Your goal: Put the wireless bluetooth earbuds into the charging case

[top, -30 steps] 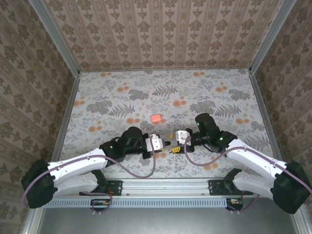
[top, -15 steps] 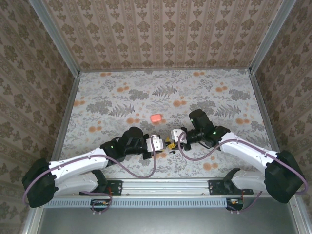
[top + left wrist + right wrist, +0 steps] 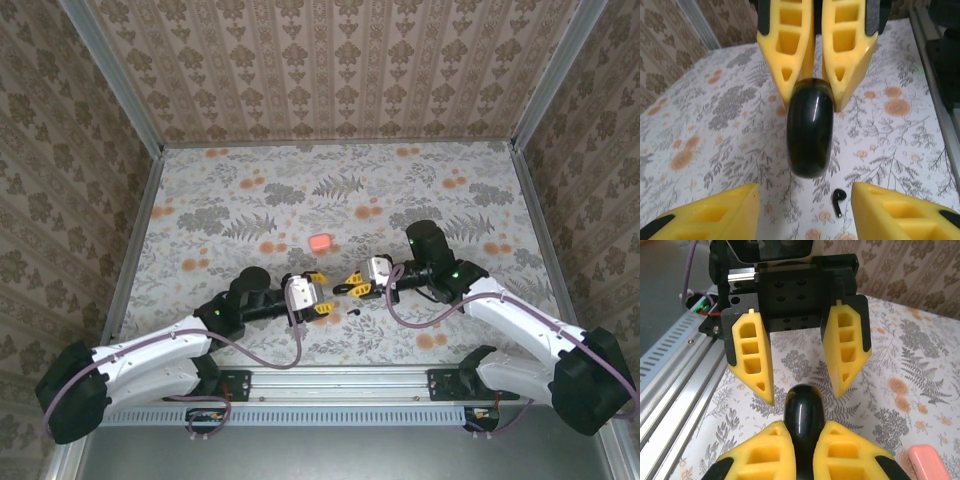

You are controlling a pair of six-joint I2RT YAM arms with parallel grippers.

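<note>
Hovering well above the flowered table (image 3: 200, 200), the right gripper (image 3: 802, 432) is clenched on the glossy black charging case (image 3: 810, 132), while the left gripper (image 3: 804, 192) faces it with fingers spread, grasping nothing. A black earbud (image 3: 839, 201) lies loose on the table well below the case; the free left gripper should move squarely to the held case and close gently on it. Whether the case's lid is open I cannot tell, so the right should hold level and steady.
</note>
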